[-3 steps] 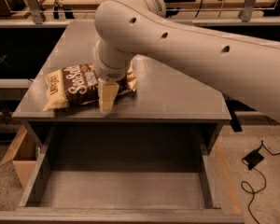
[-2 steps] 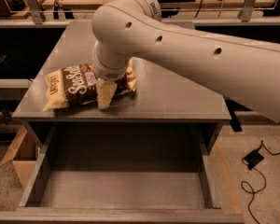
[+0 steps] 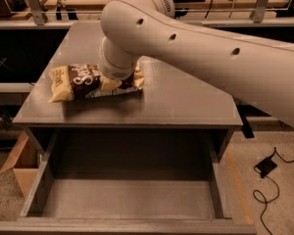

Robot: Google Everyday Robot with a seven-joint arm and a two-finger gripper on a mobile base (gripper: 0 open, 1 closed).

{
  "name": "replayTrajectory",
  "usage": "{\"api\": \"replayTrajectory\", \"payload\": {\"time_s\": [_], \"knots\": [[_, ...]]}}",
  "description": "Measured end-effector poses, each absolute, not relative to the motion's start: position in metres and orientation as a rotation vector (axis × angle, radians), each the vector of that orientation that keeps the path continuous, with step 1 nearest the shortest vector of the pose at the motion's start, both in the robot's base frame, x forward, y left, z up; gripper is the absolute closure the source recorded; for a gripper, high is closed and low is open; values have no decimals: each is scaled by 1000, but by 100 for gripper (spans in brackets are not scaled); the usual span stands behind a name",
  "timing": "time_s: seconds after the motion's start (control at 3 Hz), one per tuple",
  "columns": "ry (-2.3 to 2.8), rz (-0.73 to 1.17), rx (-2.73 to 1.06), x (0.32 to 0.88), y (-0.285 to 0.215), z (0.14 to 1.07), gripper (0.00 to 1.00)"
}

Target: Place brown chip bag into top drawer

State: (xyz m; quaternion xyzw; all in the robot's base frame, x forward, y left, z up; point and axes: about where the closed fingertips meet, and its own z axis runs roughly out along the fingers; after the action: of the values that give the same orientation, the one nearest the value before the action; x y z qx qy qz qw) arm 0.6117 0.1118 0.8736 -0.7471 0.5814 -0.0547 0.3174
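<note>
The brown chip bag (image 3: 73, 81), dark brown with pale-yellow ends and white lettering, is pinched by my gripper on the grey table top (image 3: 176, 97), left of centre and near the front edge. My gripper (image 3: 110, 85) reaches down from the big white arm (image 3: 201, 53) and sits on the right half of the bag; the wrist hides most of it and that part of the bag. The top drawer (image 3: 127, 199) is pulled out wide open below the table's front edge, with a bare flat grey bottom.
A cardboard box (image 3: 20, 166) stands on the floor left of the drawer. A black cable and plug (image 3: 265, 166) lie on the floor at the right. Shelving and benches run behind the table.
The arm has swung back a little, and the gripper has closed in on the bag. The bag lies in about the same place.
</note>
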Motion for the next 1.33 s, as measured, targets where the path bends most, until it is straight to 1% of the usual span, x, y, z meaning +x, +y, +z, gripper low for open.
{"api": "replayTrajectory", "payload": {"time_s": [0.33, 0.67, 1.0, 1.33], "knots": [[1507, -131, -1950, 600, 105, 892, 88], [1518, -98, -1950, 575, 87, 913, 100], [1577, -82, -1989, 547, 68, 934, 100], [1650, 40, -2078, 515, 50, 933, 100]]}}
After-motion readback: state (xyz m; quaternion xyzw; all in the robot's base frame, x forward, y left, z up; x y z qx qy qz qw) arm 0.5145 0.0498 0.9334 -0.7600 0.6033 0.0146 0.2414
